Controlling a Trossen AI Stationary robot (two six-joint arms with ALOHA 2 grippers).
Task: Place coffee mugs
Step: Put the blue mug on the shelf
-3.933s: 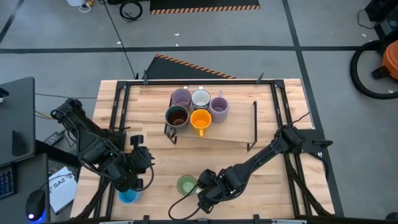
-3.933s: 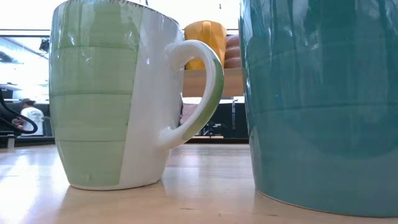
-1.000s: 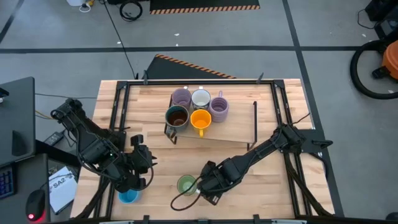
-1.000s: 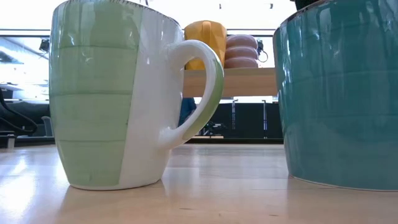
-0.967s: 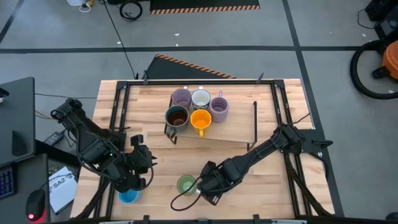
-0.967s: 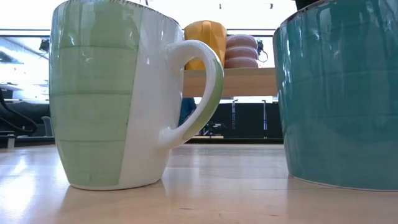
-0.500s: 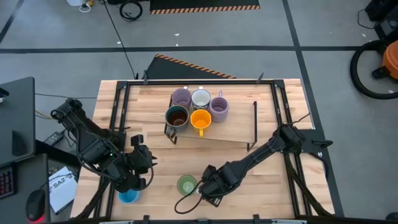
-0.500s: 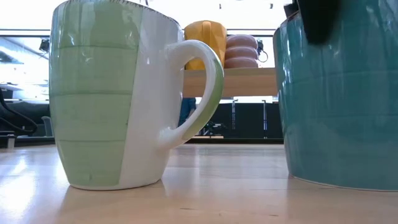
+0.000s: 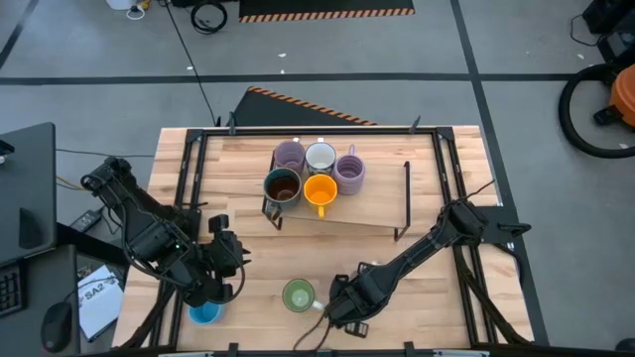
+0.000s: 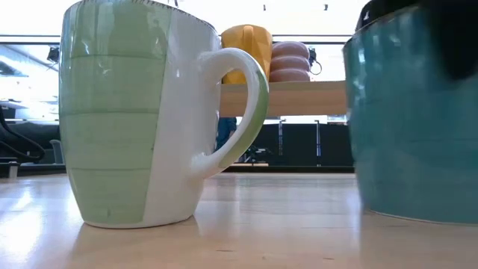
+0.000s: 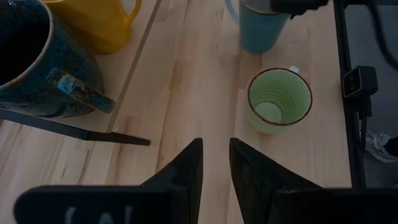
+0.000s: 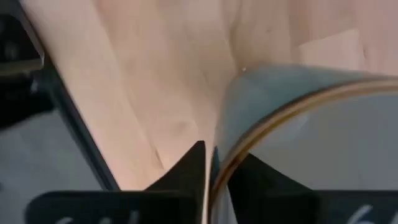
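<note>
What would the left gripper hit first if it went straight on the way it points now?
Most likely the bare table: the left gripper aims at open boards, with the green mug off to one side and the blue mug farther on, slightly off line. Depth is hard to judge.

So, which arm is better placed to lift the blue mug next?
Right. The right gripper has its jaws pinched on the rim of the blue mug, beside the green mug. The left gripper hangs open, apart from it, holding nothing.
</note>
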